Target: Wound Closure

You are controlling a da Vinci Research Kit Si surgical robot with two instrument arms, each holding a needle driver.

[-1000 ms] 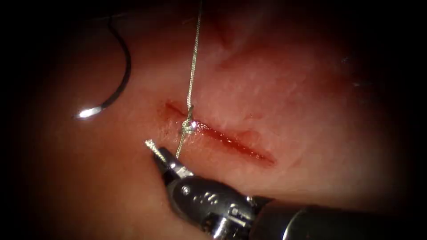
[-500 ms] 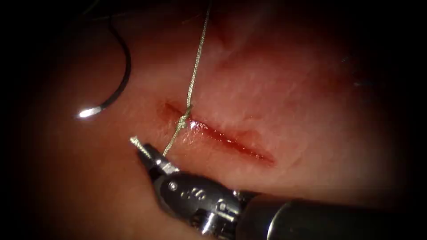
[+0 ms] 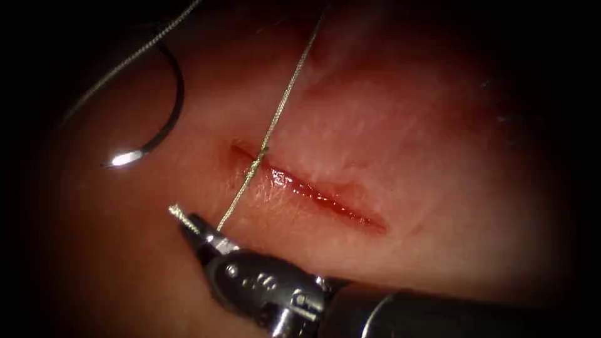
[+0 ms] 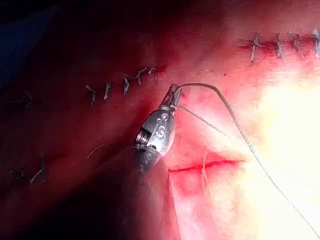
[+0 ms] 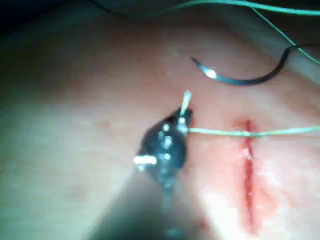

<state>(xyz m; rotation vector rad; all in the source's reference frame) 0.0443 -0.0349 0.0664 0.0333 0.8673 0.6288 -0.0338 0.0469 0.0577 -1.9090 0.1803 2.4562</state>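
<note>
Endoscope view: right hand clamped on thread left of cut; needle loose on tissue.

The end effector at the lower centre is polished metal, glossy with bright glints. The thread looks braided and pale — a twisted, matt fibre. The needle, upper left, is dark smooth steel, shining at its tip. The tissue is moist and softly glossy, its cut wet with red fluid.
</note>
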